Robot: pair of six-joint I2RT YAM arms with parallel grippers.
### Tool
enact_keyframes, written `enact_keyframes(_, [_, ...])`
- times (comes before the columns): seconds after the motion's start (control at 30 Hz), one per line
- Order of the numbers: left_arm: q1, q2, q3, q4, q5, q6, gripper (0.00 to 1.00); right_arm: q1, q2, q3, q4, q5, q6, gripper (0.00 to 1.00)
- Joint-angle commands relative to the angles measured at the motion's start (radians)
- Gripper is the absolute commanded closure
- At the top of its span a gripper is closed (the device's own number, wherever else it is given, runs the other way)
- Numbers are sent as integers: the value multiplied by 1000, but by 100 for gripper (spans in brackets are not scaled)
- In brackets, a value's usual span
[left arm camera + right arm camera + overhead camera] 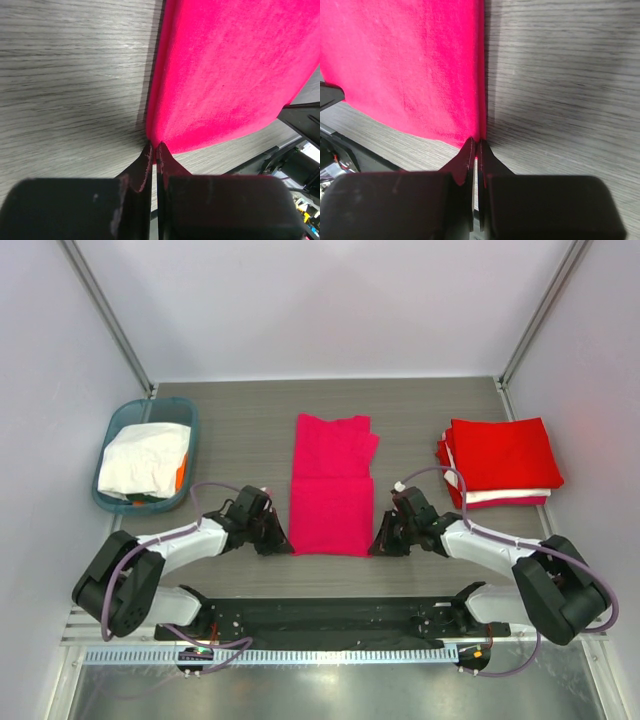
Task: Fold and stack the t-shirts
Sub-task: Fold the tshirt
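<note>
Up top, your magenta t-shirt (330,485) lies mid-table half-folded, the red stack (500,455) sits far right, a white t-shirt (140,460) waits in the basket (155,405) far left. Left wrist: the left gripper (154,150) is closed on its near-left corner. Right wrist: the right gripper (476,147) is closed on the near-right corner

Both wrist views cut the pink t-shirt (225,75) off at their edges, and the left gripper (154,151) and right gripper (474,146) each have cloth pinched between their closed tips. From above, the layers in the red stack (500,452) are too small to count, and white cloth (145,460) covers what lies in the basket (150,412).
</note>
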Motion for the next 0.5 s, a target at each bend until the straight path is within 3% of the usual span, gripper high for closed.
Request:
enact_keyframes(0.0, [-4, -21, 33, -69, -31, 24, 100, 7, -44, 22, -83, 59, -22, 99])
enact_keyframes(0.47, [-22, -317, 148, -312, 66, -9, 100, 7, -339, 175, -361, 65, -27, 99])
